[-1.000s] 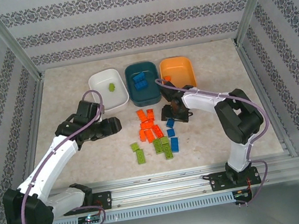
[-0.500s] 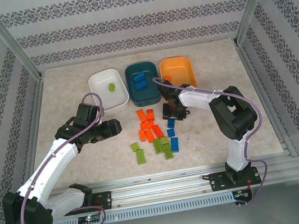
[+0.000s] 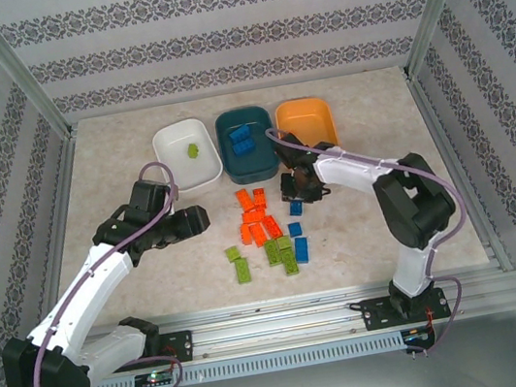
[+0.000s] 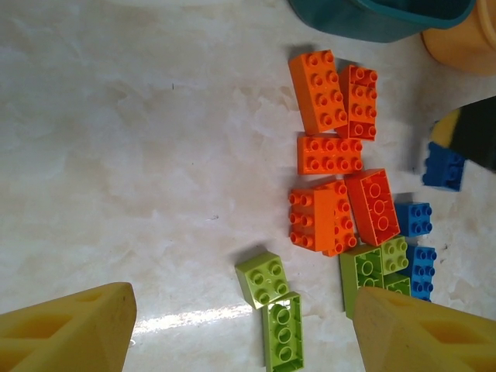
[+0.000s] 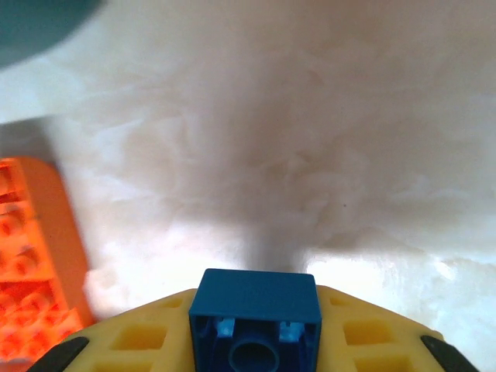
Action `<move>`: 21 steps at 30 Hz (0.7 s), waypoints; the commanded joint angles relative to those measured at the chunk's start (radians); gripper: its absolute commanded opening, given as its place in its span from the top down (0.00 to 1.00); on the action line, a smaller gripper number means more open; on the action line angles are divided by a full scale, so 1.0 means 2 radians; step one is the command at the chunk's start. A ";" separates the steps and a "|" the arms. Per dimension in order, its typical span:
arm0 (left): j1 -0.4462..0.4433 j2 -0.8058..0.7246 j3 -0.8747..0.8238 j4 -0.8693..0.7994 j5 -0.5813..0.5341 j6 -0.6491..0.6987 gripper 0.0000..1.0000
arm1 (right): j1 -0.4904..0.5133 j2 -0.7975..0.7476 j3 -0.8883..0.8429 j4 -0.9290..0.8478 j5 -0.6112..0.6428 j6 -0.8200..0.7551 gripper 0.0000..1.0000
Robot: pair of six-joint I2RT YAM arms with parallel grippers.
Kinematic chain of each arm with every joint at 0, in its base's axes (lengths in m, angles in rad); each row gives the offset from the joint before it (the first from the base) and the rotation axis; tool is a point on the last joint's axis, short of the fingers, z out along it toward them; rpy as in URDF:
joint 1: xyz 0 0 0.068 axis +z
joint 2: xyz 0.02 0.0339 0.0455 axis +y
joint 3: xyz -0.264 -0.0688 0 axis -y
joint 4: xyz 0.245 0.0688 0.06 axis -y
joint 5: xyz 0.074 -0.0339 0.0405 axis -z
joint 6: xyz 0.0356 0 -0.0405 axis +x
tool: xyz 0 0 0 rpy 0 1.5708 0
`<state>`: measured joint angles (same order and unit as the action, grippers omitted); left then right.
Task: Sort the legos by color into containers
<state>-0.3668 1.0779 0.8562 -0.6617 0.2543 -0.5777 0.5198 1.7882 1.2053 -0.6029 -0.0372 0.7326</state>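
Blue brick (image 5: 256,308) is clamped between the right fingers (image 5: 147,341). The dark teal bowl (image 3: 255,162) it likely belongs in lies near, at eleven o'clock from them in the top view. Left fingers (image 4: 70,329) hang spread apart, at nine o'clock from the loose bricks (image 3: 263,227).

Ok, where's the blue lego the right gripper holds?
The blue lego is clamped in the right gripper, per the right wrist view. From above, that gripper sits just right of the orange legos, in front of the dark teal bowl.
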 commanded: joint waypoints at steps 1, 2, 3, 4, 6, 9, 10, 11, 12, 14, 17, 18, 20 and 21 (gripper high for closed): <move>-0.005 -0.007 -0.011 0.020 -0.002 -0.009 0.26 | 0.007 -0.055 0.023 -0.027 0.017 -0.017 0.73; -0.004 -0.006 -0.013 0.024 0.001 -0.010 0.26 | 0.009 -0.064 0.035 -0.031 0.017 -0.021 0.73; -0.004 -0.004 -0.015 0.029 0.004 -0.012 0.26 | 0.011 -0.071 0.046 -0.035 0.016 -0.025 0.73; -0.004 -0.002 -0.016 0.034 0.007 -0.015 0.26 | 0.012 -0.075 0.062 -0.038 0.016 -0.030 0.73; -0.004 0.003 -0.018 0.041 0.014 -0.019 0.26 | 0.012 -0.073 0.093 -0.041 0.014 -0.043 0.73; -0.004 0.006 -0.021 0.048 0.019 -0.023 0.25 | 0.010 -0.043 0.158 -0.041 0.013 -0.072 0.73; -0.004 0.005 -0.022 0.048 0.020 -0.025 0.25 | 0.008 -0.025 0.184 -0.040 0.009 -0.086 0.73; -0.004 0.005 -0.022 0.047 0.020 -0.025 0.25 | 0.006 -0.006 0.210 -0.041 0.008 -0.100 0.73; -0.004 0.003 -0.023 0.044 0.019 -0.025 0.25 | 0.004 0.011 0.233 -0.041 0.009 -0.111 0.73; -0.004 -0.004 -0.022 0.034 0.014 -0.022 0.25 | 0.002 0.058 0.285 -0.043 0.016 -0.137 0.73; -0.003 -0.016 -0.020 0.016 0.005 -0.019 0.25 | -0.003 0.125 0.355 -0.052 0.033 -0.165 0.73; -0.003 -0.021 -0.021 0.013 0.004 -0.019 0.25 | -0.004 0.144 0.376 -0.052 0.039 -0.173 0.73; -0.002 -0.029 -0.020 0.003 0.002 -0.018 0.25 | -0.005 0.186 0.417 -0.051 0.054 -0.189 0.73; -0.002 -0.031 -0.019 -0.001 0.001 -0.018 0.25 | -0.006 0.203 0.435 -0.055 0.062 -0.193 0.73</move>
<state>-0.3664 1.0443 0.8188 -0.6186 0.2760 -0.6109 0.5186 2.1174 1.9984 -0.6693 0.0196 0.4282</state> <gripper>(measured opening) 0.746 0.294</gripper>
